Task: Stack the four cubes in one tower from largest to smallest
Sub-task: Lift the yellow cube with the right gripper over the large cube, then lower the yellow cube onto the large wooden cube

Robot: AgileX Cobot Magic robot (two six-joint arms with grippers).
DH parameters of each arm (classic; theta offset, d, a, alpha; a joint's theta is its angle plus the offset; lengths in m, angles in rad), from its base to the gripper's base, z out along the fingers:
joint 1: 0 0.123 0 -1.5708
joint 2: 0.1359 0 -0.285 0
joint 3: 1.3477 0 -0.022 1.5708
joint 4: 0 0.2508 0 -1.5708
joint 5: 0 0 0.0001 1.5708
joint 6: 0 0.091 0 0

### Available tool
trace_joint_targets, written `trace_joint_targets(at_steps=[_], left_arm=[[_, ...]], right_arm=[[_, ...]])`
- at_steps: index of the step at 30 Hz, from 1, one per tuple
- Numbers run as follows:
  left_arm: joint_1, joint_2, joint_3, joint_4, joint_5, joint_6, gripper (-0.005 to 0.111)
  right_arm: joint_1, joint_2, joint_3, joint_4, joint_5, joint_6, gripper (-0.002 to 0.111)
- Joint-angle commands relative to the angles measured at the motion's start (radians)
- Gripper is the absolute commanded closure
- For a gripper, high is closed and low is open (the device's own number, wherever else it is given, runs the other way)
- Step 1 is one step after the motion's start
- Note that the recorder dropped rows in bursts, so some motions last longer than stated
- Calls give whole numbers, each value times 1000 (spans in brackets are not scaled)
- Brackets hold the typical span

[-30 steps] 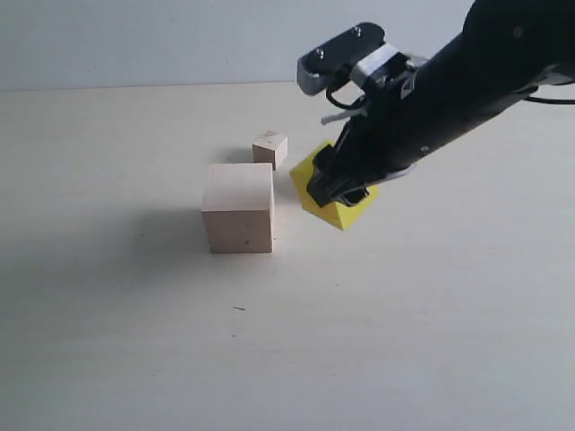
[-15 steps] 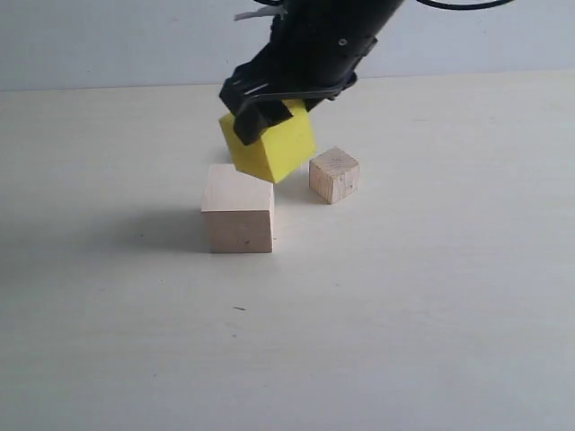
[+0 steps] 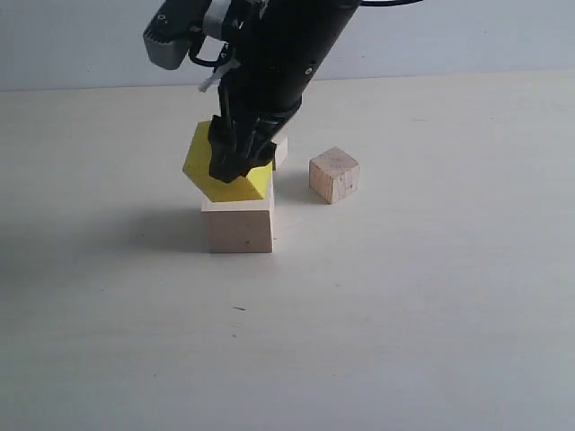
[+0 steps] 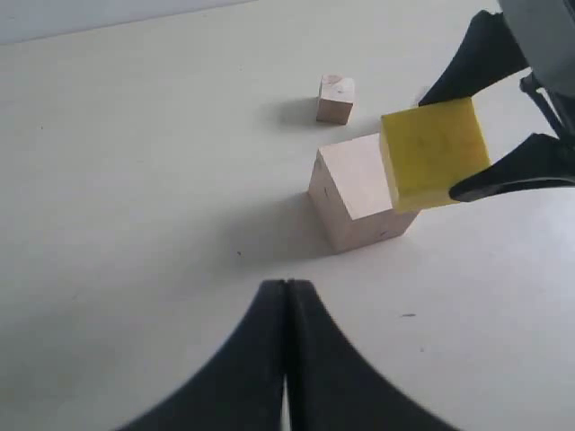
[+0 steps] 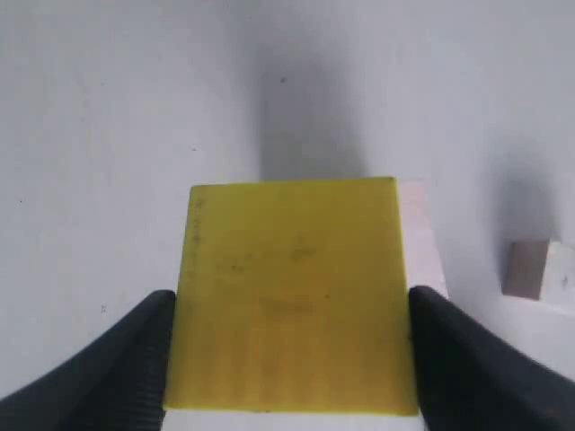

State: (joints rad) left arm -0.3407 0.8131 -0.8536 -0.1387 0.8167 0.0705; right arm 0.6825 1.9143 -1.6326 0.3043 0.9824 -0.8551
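Setting the yellow cube (image 3: 205, 166) onto the large pale wooden cube (image 3: 238, 229), by the look of things: second tier of the tower in hand, nothing released yet. Clamped across two opposite faces by the right tool (image 3: 235, 160), spread just to the cube's width and reaching in from above, across the middle of the exterior view. Held tilted, still a few centimetres above the wooden top. Sitting off-centre too, overhanging one side of the large cube in the left wrist view rather than squarely over it. Waiting on the surface (image 3: 431, 314): the medium wooden cube (image 3: 334, 174), near the large cube on its right in the exterior view, and the tiny wooden cube (image 3: 281, 151), just behind the large cube and mostly hidden by the arm. Parked high and well apart from all of this, the left tool (image 4: 286, 292), fingers pressed together with nothing between them. Next, probably: levelling the yellow cube to a flat underside, shifting it to centre over the large cube, lowering until fully seated, and only then opening and lifting straight up. Worth minding: releasing while tilted or overhanging, likely to tip the cube off the edge; also brushing the tiny wooden cube close behind during the retreat.
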Motion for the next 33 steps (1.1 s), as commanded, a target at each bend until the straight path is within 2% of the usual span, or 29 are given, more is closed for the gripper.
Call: trace_joint_targets(at_steps=[1,6,10,17,25,33], left_arm=[[2,0,3,-7,16,3,107],[2,0,3,-7,25,3,107],[2,0,3,-10,27,3,107],[2,0,3,-10,35,3,107],[2,0,3,-10,49,3,107],[2,0,3,-10,78,3,107]], right_arm=[[1,-6,-11,24,-44,-96,108],[-27,-6,-11,70,-67,-200,108],[-98,-4,-11,142,-38,-257,108],[-206,-1,-11,468,47,-497,108],[-209,54,-11,488,46,-619,108],[-209,103,-25,481,25,-643,108]])
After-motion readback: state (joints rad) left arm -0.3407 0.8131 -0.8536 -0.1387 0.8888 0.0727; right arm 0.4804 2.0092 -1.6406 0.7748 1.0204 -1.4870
